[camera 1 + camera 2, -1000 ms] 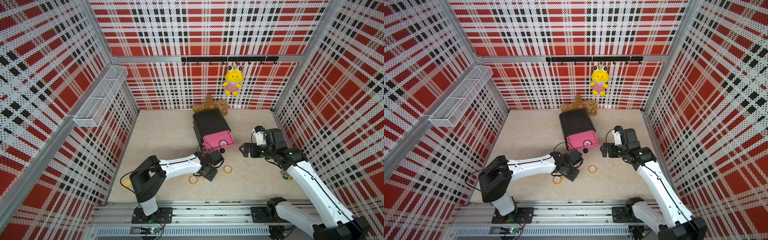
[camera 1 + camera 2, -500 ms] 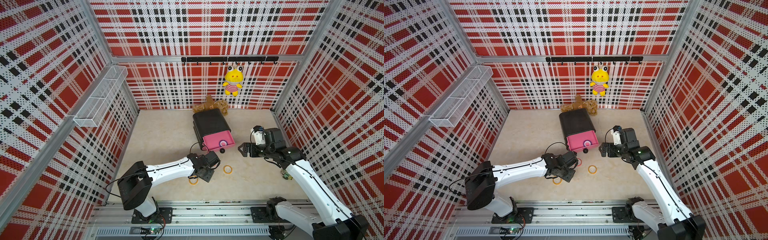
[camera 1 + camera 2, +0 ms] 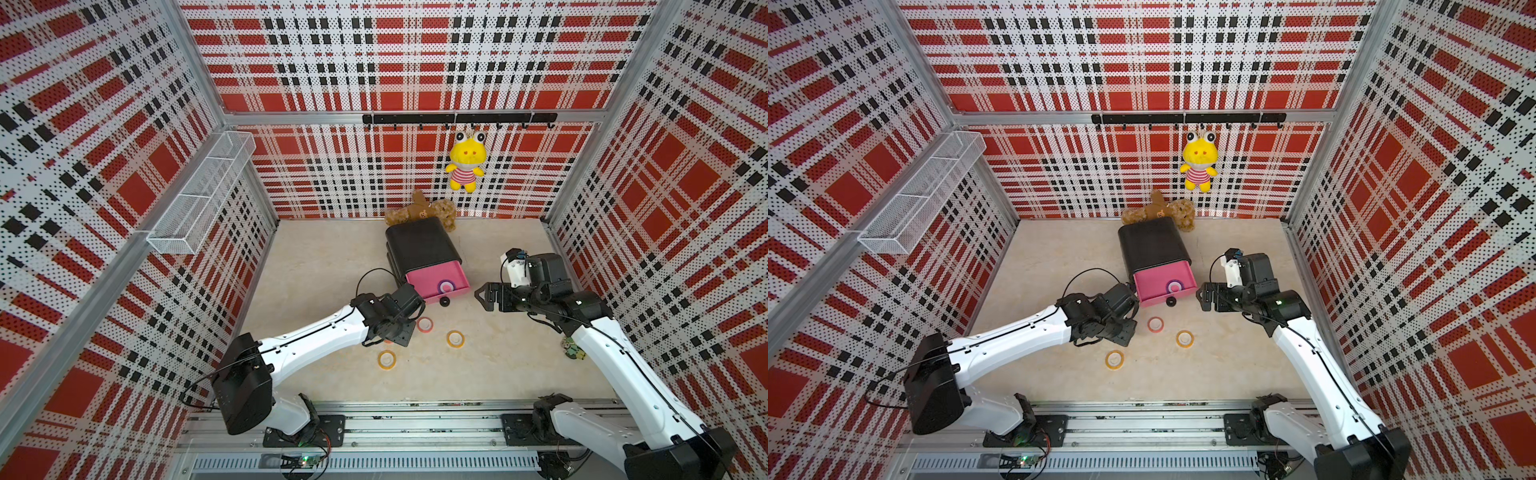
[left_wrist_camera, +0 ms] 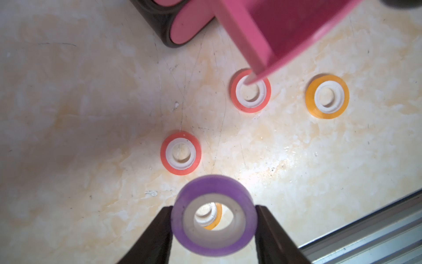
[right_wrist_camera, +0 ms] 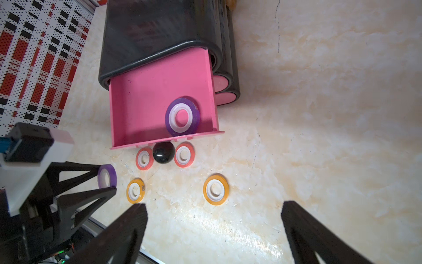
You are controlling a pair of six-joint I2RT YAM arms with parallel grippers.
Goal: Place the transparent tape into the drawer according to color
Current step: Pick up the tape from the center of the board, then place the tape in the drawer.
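Open pink drawer (image 5: 141, 98) holds one purple tape (image 5: 182, 116) (top tier).

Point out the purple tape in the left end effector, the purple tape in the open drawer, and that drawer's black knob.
Held purple tape (image 4: 213, 184): left wrist view, on its purple outer band.
Purple tape in drawer (image 5: 196, 114): right wrist view, on its purple band.
Drawer knob (image 5: 162, 152): right wrist view, centre of the ball.

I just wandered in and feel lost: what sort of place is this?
Likely a robot test booth: left arm and right arm on a metal rail, plaid panels boxing in the floor, tape rings laid out by a small cabinet.
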